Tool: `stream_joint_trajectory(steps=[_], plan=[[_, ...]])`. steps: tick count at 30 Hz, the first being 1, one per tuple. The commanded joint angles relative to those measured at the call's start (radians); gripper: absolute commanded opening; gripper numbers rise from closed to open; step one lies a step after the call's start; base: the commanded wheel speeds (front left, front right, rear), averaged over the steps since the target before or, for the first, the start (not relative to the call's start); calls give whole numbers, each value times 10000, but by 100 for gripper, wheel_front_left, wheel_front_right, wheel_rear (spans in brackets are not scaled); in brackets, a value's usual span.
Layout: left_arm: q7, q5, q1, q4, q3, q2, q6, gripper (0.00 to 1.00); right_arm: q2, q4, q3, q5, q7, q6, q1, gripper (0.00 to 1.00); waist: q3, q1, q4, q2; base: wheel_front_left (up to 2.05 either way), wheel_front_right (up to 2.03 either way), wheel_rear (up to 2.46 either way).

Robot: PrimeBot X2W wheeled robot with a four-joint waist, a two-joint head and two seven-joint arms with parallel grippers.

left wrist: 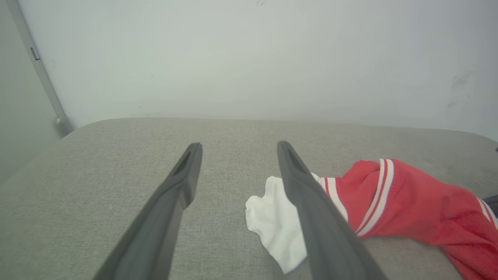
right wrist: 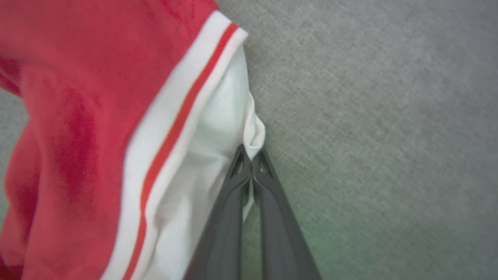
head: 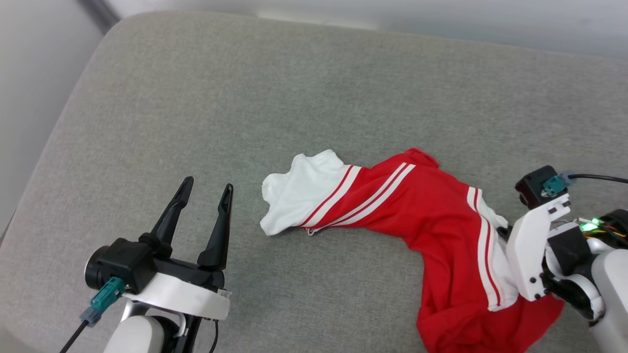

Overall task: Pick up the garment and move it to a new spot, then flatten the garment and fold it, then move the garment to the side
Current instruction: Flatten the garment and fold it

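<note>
The garment (head: 422, 215) is a red T-shirt with white sleeves and striped trim, lying crumpled on the grey cushion (head: 245, 98) from the middle to the lower right. In the right wrist view my right gripper (right wrist: 252, 161) is shut, its tips pinching a fold of the white sleeve (right wrist: 218, 128) of the garment (right wrist: 78, 116). My right wrist (head: 539, 245) sits at the garment's right edge. My left gripper (head: 205, 192) stands open at the lower left, empty, a short way left of the other white sleeve (head: 299, 196). That sleeve (left wrist: 272, 221) also lies beside my left fingers (left wrist: 311, 210).
The grey cushion has a rounded corner at the upper left (head: 113, 34), with a pale wall (left wrist: 249, 58) behind it. A dark strip (left wrist: 39, 70) runs down the wall at the left. Bare cushion stretches across the far half.
</note>
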Motion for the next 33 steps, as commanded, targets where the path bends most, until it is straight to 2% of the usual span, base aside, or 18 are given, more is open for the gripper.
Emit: stream_joint_trajectory(steps=[1,8,13,18,25,26,27,33], plan=[[-25,15,51,0,42,70,-8,100,-225,192,-26,-73,-105,-17,145,0,-278,-1,-234,0,0,0,0],[-26,-35,362,-89,286,165,-10,100,-763,-195,-335,-514,-731,-14,-276,0,-826,-1,-683,0,0,0,0],[-26,-46,522,-213,419,168,-11,100,-1658,-466,-658,-875,-802,-14,-469,0,-855,-1,-869,0,0,0,0],[-26,-37,443,-286,357,170,-11,100,-2575,-148,-936,-1519,-741,-14,-797,0,-623,-1,-951,0,0,0,0],[-26,-45,92,-154,141,107,-10,100,-2626,1244,-830,-2072,-1167,-14,-966,0,-272,-1,-878,0,0,0,0],[-26,-42,37,-129,120,103,-10,100,-2522,1487,-830,-2177,-1318,-14,-1001,35,-250,-1,-868,0,0,0,0],[-26,-42,-4,-103,109,94,-10,100,-2389,1755,-922,-2264,-1445,-14,-1051,100,-235,-1,-868,0,0,0,0],[-26,-55,-72,73,130,115,-10,100,-1569,2806,-1291,-2701,-2577,-14,-1215,100,-425,-1,-1058,0,0,0,0]])
